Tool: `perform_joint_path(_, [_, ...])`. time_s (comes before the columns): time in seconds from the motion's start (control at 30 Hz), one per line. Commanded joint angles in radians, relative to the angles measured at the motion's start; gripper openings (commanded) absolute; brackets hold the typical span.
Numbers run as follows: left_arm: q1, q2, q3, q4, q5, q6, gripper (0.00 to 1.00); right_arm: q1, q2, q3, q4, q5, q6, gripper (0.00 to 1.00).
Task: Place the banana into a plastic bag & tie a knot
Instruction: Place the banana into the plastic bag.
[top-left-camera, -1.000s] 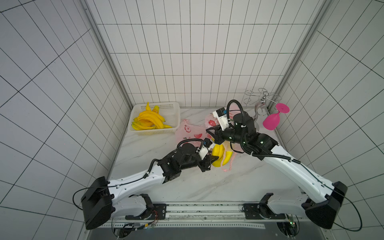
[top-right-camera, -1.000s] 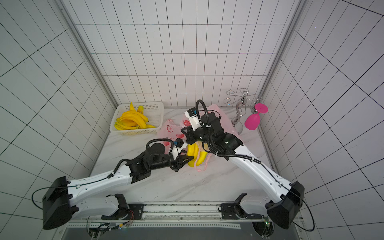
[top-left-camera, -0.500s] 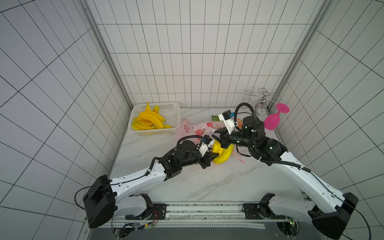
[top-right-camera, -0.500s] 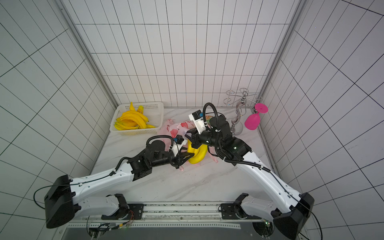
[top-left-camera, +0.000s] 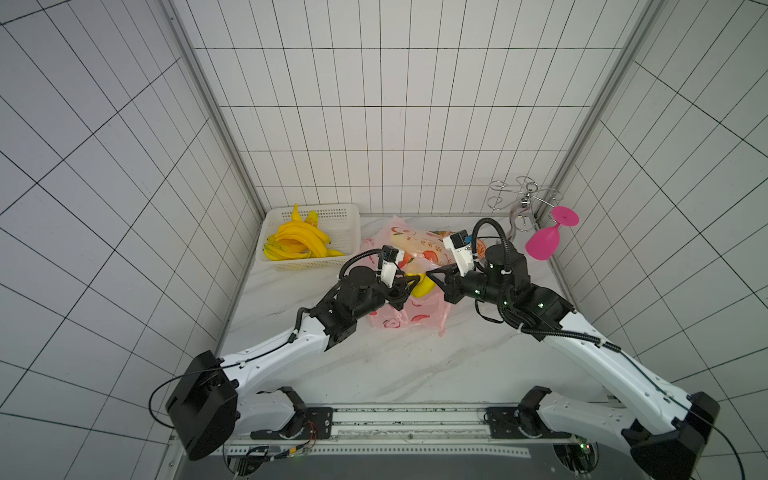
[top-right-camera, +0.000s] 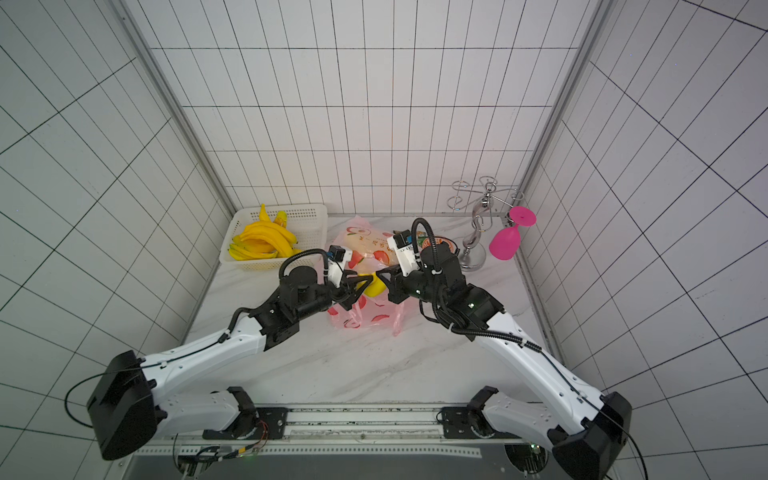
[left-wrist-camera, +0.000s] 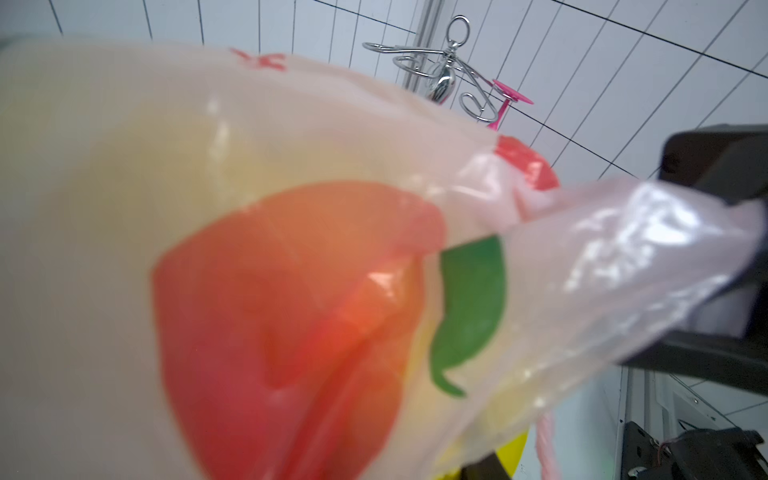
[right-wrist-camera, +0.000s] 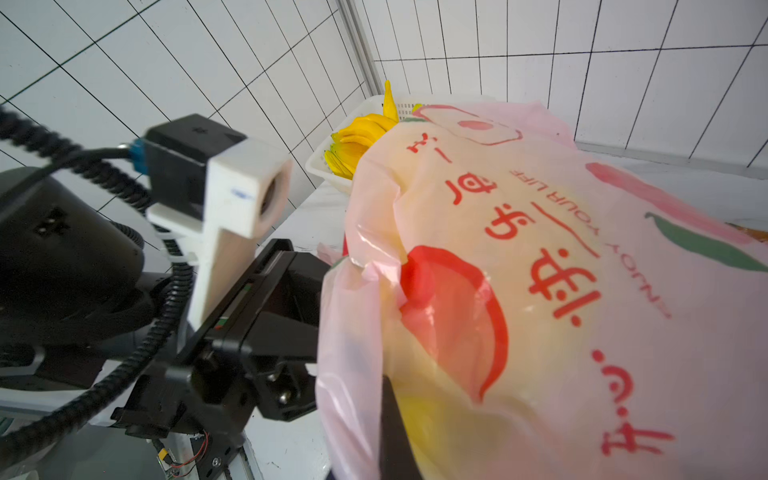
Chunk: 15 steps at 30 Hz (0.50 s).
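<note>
Two pincers meet over the middle of the surface (top-left-camera: 395, 365), with the plastic bag (top-left-camera: 415, 320) strung between them.

Risks, left to right:
- On the left pincer (top-right-camera: 362, 284) the jaws stand part-way apart. Pink film runs in between them in the right wrist view. Clamped on it or not, cannot tell. If that side is loose, the mouth likely sags shut.
- Next, the banana (top-left-camera: 424, 286) sits at the bag's mouth between both pincers. Its top is bare yellow and its lower part shows through film. Fully inside or not, cannot tell. A tilt of the mouth could let it slide back out.
- Then the right pincer (top-left-camera: 433, 275), closed. A strip of bag runs taut into it in the left wrist view, so it reads as gripping film. The film looks thin: pulling the arms apart may stretch or tear it, or it slips free.
- The right arm works near the rack (top-left-camera: 524, 199). A wide swing might knock the goblet (top-left-camera: 542, 245) off.

Count, left to right:
- one white basket (top-left-camera: 338, 220)
- spare bananas (top-left-camera: 297, 243) in it, several, too overlapped to number
- two arms, two pincers
- one loose banana
- one bag, as far as the folds show
- one chrome rack
- one pink goblet, hung upside down
</note>
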Motion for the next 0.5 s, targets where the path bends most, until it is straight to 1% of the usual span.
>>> perform_joint_path(0.0, [0.015, 0.07, 0.079, 0.059, -0.066, -0.085, 0.21, 0.011, -0.013, -0.081, 0.089, -0.035, 0.068, 0.0])
perform_joint_path(0.07, [0.018, 0.127, 0.118, 0.07, -0.06, -0.109, 0.21, 0.008, -0.012, -0.092, 0.124, -0.011, 0.105, 0.0])
perform_joint_path(0.13, [0.022, 0.18, 0.147, 0.091, -0.095, -0.155, 0.23, -0.004, 0.008, -0.082, 0.129, 0.014, 0.149, 0.0])
perform_joint_path(0.23, [0.046, 0.271, 0.204, 0.098, -0.102, -0.255, 0.3, -0.075, 0.05, -0.084, 0.157, 0.0, 0.271, 0.0])
perform_joint_path(0.27, [0.052, 0.3, 0.229, 0.089, -0.096, -0.279, 0.34, -0.101, 0.059, -0.102, 0.198, -0.03, 0.31, 0.0])
perform_joint_path(0.33, [0.057, 0.35, 0.29, 0.029, -0.088, -0.299, 0.43, -0.119, 0.073, -0.108, 0.237, -0.033, 0.343, 0.0])
perform_joint_path(0.4, [0.058, 0.387, 0.36, -0.071, -0.068, -0.294, 0.56, -0.125, 0.094, -0.088, 0.233, -0.025, 0.347, 0.0])
perform_joint_path(0.47, [0.058, 0.393, 0.407, -0.186, -0.065, -0.279, 0.67, -0.136, 0.1, -0.081, 0.233, -0.008, 0.36, 0.0])
